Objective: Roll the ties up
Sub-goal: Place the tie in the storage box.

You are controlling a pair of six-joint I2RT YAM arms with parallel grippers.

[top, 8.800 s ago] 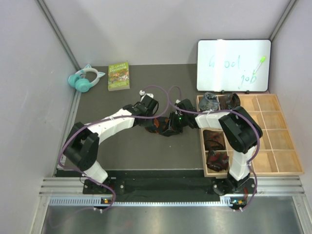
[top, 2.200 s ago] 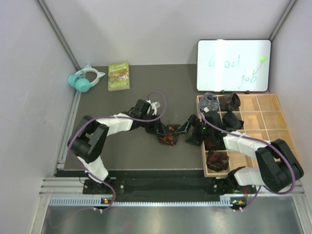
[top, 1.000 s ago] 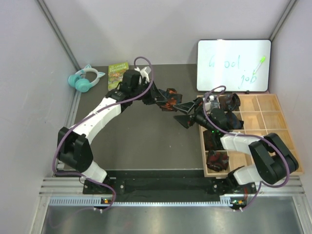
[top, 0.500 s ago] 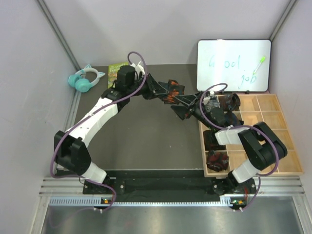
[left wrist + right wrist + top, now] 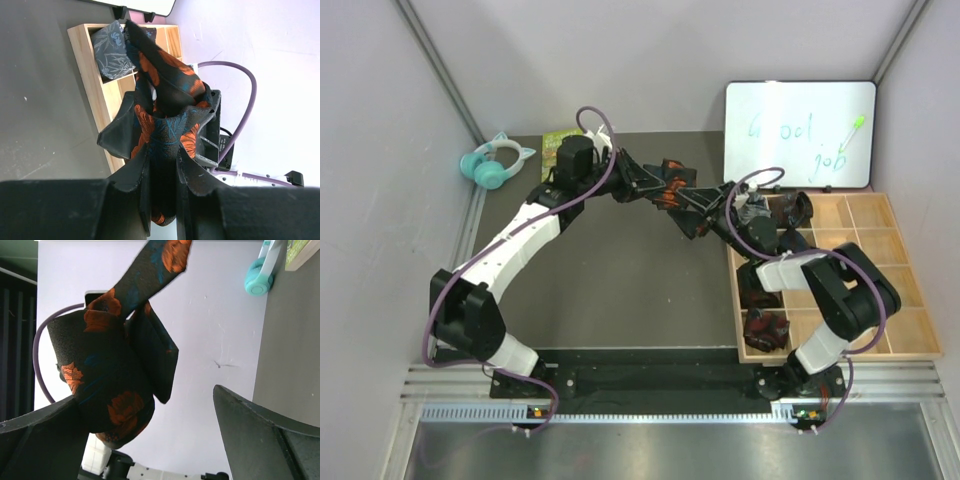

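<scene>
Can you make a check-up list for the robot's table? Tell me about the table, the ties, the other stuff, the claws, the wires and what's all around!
Surface: dark grey table, with a wooden tray on its right side.
Job's things: black-and-orange tie held up between the arms; rolled ties in the tray's left compartments.
Clutter: teal headphones, green book, whiteboard with a green marker, all at the back.
Grippers: left gripper shut on the tie; right gripper open, jaws either side of it.
Cables: purple cables loop off both arms.
Surroundings: pale walls; metal rail at the near edge.
</scene>
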